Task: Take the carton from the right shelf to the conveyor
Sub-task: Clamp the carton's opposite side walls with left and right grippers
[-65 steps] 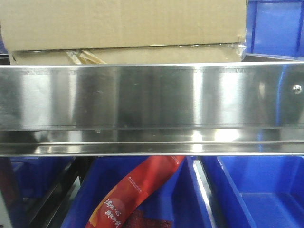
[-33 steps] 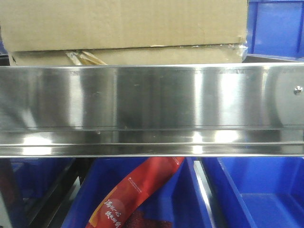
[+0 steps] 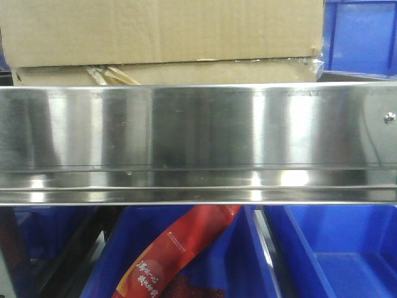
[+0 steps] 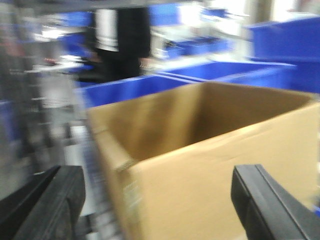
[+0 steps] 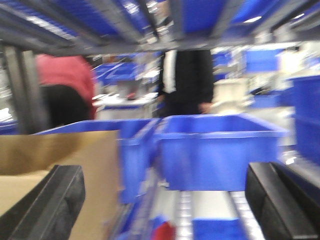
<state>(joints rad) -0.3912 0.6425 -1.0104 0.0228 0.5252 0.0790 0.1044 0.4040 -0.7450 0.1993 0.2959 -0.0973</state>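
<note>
Now the box (image 3: 161, 34) is sitting on the shelf (image 3: 198, 130), behind its shiny front rail. The left gripper (image 4: 157, 197) is gaping wide with the box right in front. The right gripper (image 5: 162, 192) is gaping too, beside the box's end, facing a blue bin (image 5: 215, 150). Probably both are getting ready to squeeze this wide box together.

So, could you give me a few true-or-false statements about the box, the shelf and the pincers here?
1. The carton sits on the right shelf. True.
2. The carton's top is sealed shut. False: the left wrist view shows it open.
3. A red packet lies in a blue bin on the level below. True.
4. The left pincer is clamped on the carton. False: it is open, with its fingers wide apart.
</note>
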